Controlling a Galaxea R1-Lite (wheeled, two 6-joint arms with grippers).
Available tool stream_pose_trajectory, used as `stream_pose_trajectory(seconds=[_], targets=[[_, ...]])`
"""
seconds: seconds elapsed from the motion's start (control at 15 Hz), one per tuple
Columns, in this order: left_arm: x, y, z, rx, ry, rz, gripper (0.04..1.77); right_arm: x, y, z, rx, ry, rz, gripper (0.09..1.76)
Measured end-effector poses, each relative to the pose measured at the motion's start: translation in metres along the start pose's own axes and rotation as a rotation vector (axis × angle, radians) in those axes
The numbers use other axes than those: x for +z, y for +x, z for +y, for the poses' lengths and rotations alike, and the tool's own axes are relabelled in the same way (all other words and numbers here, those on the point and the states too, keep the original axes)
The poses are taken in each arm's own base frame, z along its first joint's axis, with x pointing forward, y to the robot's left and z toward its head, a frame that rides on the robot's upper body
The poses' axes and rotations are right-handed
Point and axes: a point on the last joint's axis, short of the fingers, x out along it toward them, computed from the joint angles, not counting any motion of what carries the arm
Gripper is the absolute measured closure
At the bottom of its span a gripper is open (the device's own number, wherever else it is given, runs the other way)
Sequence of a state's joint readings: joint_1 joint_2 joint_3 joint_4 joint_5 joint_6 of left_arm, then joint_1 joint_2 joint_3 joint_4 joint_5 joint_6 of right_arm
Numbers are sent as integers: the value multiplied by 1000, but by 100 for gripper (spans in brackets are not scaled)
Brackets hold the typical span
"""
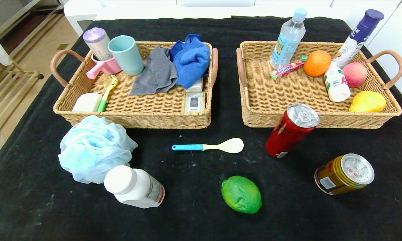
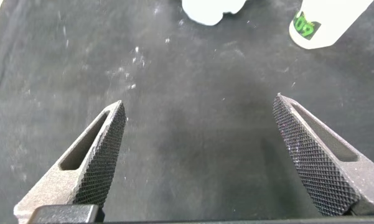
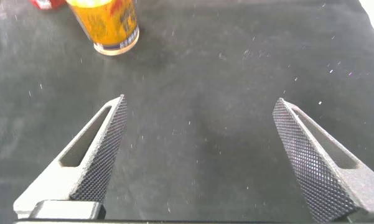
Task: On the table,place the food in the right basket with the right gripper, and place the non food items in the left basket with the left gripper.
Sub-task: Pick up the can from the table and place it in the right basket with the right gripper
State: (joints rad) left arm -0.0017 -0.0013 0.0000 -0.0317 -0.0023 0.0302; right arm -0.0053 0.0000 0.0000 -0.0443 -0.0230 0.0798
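On the black cloth lie a blue bath pouf [image 1: 94, 149], a white pill bottle [image 1: 134, 187], a blue-handled spoon [image 1: 209, 146], a green lime [image 1: 241, 194], a red can [image 1: 292, 130] and a gold can [image 1: 344, 174]. The left basket [image 1: 134, 118] holds cups, cloths and other items. The right basket [image 1: 321, 118] holds fruit and bottles. Neither gripper shows in the head view. My left gripper [image 2: 199, 109] is open over bare cloth, the pill bottle [image 2: 327, 22] beyond it. My right gripper [image 3: 200, 106] is open over bare cloth, the gold can [image 3: 109, 25] beyond it.
A water bottle [image 1: 289, 35] and a purple-capped bottle [image 1: 358, 31] stand at the right basket's far edge. The table's left edge drops to a wooden floor [image 1: 17, 80]. A white wall runs along the far side.
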Motion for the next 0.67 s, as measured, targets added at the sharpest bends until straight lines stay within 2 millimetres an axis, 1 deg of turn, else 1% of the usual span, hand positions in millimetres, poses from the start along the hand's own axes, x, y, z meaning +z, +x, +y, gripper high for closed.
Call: stream_pose_trajectory(seconds=[0.07, 0.13, 0.33, 0.47, 0.53, 0.67], targets=[[3, -1, 0, -14, 5, -11, 9, 1, 0, 0, 12, 14, -5, 14], [11, -3, -1, -38, 4, -39, 9, 9, -2, 1, 40, 23, -25, 14], [47, -6, -2, -138, -1, -115, 9, 36, -4, 5, 108, 30, -61, 14], [72, -2, -2, -204, 4, -147, 9, 57, -3, 8, 163, 26, -70, 14], [85, 3, -2, -239, 8, -160, 9, 68, -1, 9, 188, 21, -67, 14], [105, 13, -2, -326, 14, -157, 9, 87, 5, 12, 245, 6, -51, 14]])
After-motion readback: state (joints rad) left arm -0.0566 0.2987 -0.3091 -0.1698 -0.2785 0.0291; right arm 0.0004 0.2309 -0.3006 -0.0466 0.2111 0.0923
